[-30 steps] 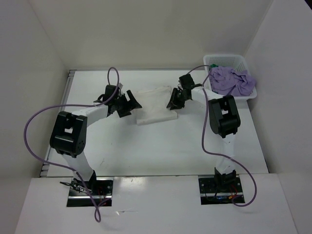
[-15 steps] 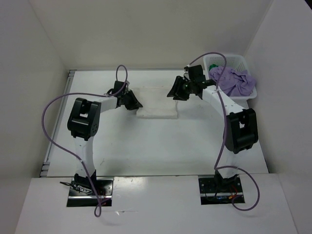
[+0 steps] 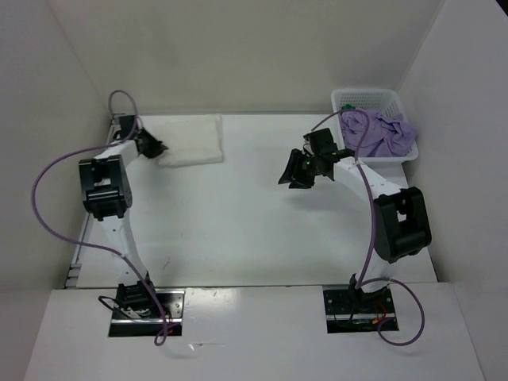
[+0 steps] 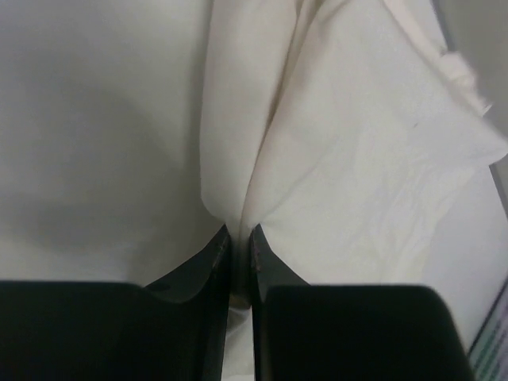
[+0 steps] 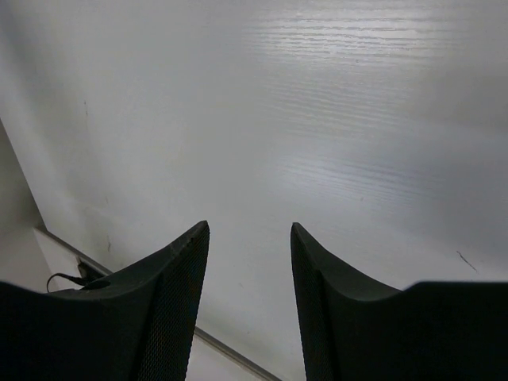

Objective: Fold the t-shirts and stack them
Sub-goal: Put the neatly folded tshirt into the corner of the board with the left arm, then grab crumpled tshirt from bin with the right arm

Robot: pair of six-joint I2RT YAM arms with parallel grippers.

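Item: folded white t-shirt (image 3: 190,140), far-left counter (image 3: 238,230). Left tool (image 4: 240,238) pinched its edge; right tool (image 5: 248,238) stood open, empty. Risk: dragging by that thin pinch could undo folds.

Top external: high behind the arm bases (image 3: 147,305) at 6 o'clock, looking down on the whole table (image 3: 254,230). Left wrist: pressed close to the white t-shirt (image 4: 357,159), at 10 o'clock from above. Right wrist: near, facing the same table.

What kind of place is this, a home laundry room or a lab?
Probably a robot lab test cell: a white table boxed in by plain white panels, a left arm and right arm bolted at its near edge, and a cloth-filled basket.
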